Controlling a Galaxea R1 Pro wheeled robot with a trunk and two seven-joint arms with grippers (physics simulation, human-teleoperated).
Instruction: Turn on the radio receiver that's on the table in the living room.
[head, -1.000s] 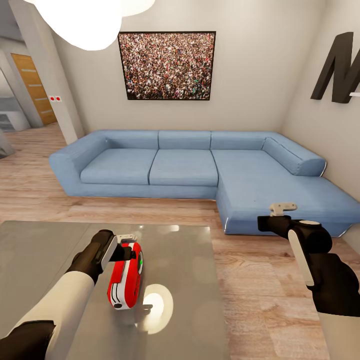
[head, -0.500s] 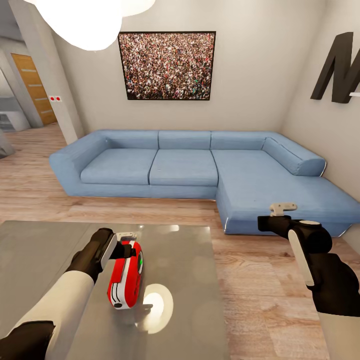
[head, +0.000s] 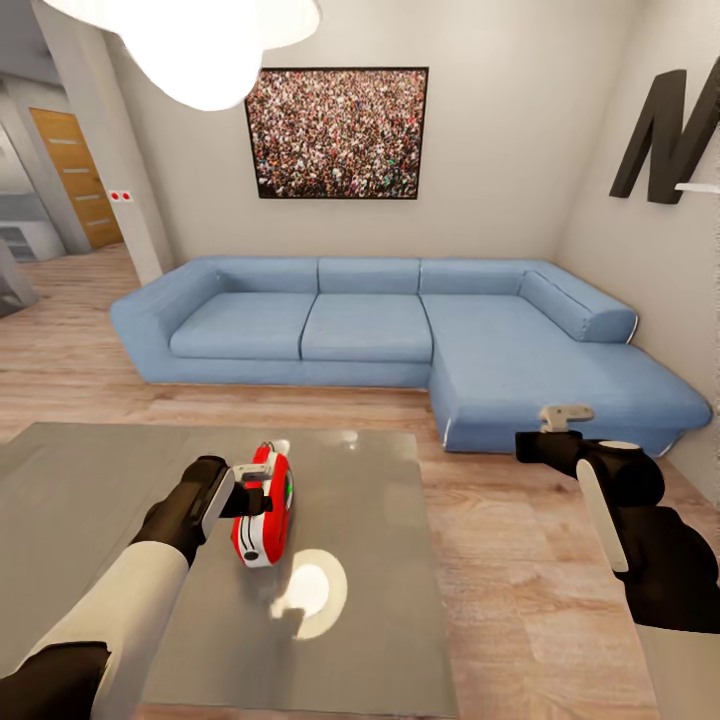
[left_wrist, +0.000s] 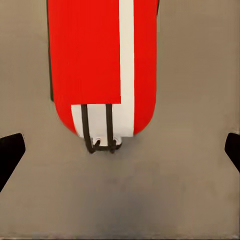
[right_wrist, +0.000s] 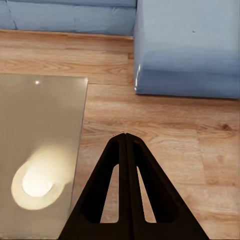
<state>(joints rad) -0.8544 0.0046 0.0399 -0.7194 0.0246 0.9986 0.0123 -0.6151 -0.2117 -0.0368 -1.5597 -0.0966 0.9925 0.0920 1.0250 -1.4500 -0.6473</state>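
Living room, blue sofa (head: 400, 330) at 12 o'clock. Radio receiver (head: 265, 500) lies on the glossy tabletop (head: 370, 600), left gripper (left_wrist: 120, 150) jaws spread wide just short of its wire-handle end. Likely light, rigid, slippery casing; pinch across the narrow sides. Right gripper (right_wrist: 125, 136) jaws clenched, idle.

Home living room. Blue L-shaped sofa (head: 400, 335), framed crowd picture (head: 337, 132), wood floor (head: 530, 560). Low glossy grey coffee table (head: 370, 600) in front.

One radio receiver (head: 264, 496), one table (head: 380, 580), one sofa (head: 400, 335), one framed picture (head: 337, 132), two pincers
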